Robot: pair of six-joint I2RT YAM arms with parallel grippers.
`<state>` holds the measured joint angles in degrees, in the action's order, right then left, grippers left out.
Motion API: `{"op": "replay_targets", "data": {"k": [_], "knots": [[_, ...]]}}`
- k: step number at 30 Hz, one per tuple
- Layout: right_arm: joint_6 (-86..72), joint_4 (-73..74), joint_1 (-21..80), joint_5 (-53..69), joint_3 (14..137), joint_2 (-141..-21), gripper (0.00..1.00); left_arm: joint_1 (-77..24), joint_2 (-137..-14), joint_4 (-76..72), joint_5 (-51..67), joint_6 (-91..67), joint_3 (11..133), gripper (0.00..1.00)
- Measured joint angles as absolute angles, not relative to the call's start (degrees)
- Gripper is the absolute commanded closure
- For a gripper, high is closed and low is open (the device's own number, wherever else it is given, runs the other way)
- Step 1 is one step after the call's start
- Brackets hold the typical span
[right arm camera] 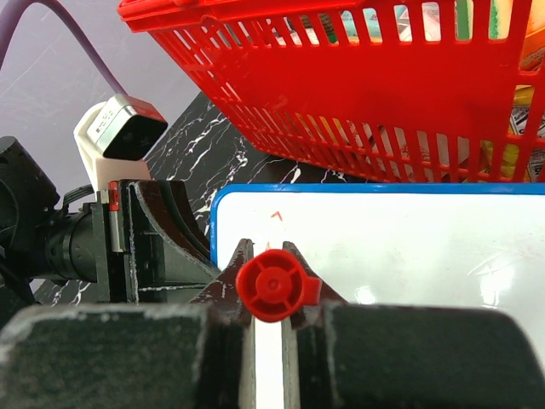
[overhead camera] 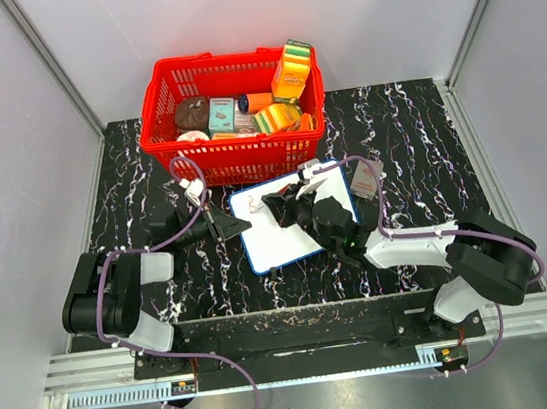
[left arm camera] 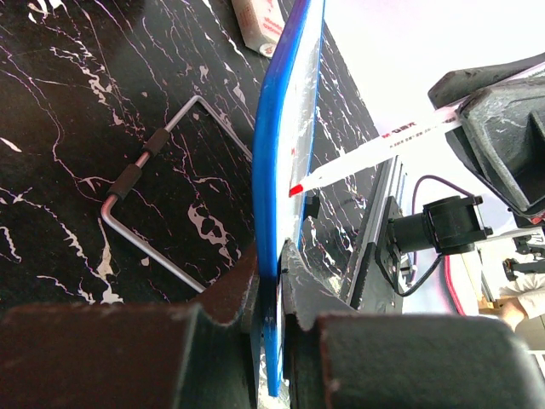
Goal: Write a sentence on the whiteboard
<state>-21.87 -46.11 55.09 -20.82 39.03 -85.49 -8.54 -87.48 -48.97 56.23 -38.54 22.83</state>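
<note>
Your left jaws clamp the left edge of the whiteboard (overhead camera: 277, 246), your right jaws grip the red marker (left arm camera: 383, 143), tip by the far-left corner: you'd write rightward along its long axis.

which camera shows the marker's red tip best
The left wrist view: the marker lies side-on, its red tip right at the whiteboard. The right wrist view shows only its red rear cap in the right claw; the top view shows the tip only small, left of that claw.
</note>
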Motion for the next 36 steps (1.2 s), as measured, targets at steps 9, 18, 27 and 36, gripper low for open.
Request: {"op": "replay_targets", "data": {"k": [9, 18, 27, 36], "knots": [[-22.96, -48.21, 55.09, -20.51, 35.88, -83.90, 1.00, -8.56, -87.48, -49.06, 56.45, -38.37, 22.92, 1.00], [-22.09, -48.07, 53.69, -21.91, 30.98, -73.71, 1.00, -8.60, -87.48, -49.23, 56.58, -38.17, 22.94, 1.00], [-25.02, -43.40, 45.58, -15.68, 30.81, -66.67, 1.00, -8.62, -87.48, -49.21, 56.58, -38.15, 22.94, 1.00], [-22.44, -34.46, 42.89, -11.18, 33.50, -63.40, 1.00, -8.67, -87.48, -49.19, 56.58, -38.06, 22.94, 1.00]]}}
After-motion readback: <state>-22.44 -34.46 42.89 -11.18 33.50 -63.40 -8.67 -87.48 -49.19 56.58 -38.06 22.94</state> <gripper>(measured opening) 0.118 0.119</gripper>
